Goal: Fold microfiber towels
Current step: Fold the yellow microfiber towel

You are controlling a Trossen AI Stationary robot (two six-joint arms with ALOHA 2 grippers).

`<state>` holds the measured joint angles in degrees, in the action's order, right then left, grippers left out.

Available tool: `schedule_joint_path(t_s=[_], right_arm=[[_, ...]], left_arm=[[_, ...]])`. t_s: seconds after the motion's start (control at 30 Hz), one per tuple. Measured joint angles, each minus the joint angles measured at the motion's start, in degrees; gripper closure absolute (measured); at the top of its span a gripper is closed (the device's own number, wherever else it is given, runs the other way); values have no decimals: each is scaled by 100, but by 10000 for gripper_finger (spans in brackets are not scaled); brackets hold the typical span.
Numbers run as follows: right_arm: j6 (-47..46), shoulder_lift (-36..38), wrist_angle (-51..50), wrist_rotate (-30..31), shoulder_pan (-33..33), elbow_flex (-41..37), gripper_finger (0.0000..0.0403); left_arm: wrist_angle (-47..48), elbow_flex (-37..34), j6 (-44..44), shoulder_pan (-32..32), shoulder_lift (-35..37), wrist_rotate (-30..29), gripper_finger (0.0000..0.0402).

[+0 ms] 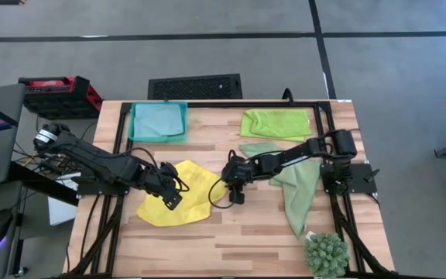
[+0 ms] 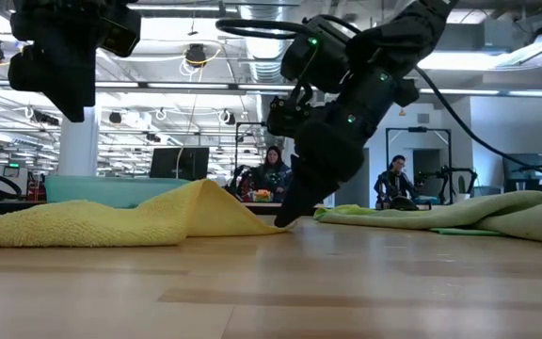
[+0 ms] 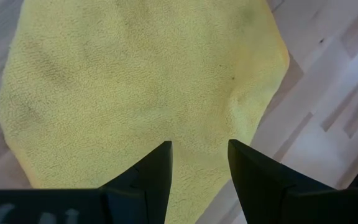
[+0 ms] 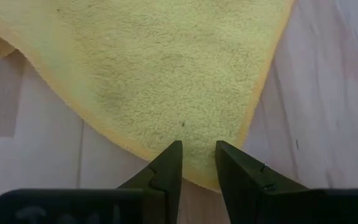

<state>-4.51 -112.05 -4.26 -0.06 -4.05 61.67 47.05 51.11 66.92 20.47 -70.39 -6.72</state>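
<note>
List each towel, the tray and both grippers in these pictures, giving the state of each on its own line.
yellow towel: spread out, rumpled, unfolded.
light blue towel: lying in the teal tray.
lime green towel: lying flat.
sage green towel: crumpled, unfolded.
left gripper: open above the yellow towel.
right gripper: open, fingers astride the yellow towel's edge.

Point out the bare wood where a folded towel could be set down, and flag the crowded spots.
Free: the near strip between the yellow towel and the plant, and the gap between the tray and the lime green towel. Crowded: the middle, where the left gripper and right gripper work, and the sage green towel.
</note>
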Motion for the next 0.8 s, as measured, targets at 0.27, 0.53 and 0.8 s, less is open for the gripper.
schedule_joint_path(t_s=[0.27,0.53,0.8], right_arm=[[242,3,-10,148,-145,0,283],[269,9,-493,143,-194,144,281],[497,11,-909,167,-230,562,227]], left_arm=[[1,0,0,0,0,0,253],[1,0,-13,0,0,-2,253],[0,0,-15,0,0,-10,253]])
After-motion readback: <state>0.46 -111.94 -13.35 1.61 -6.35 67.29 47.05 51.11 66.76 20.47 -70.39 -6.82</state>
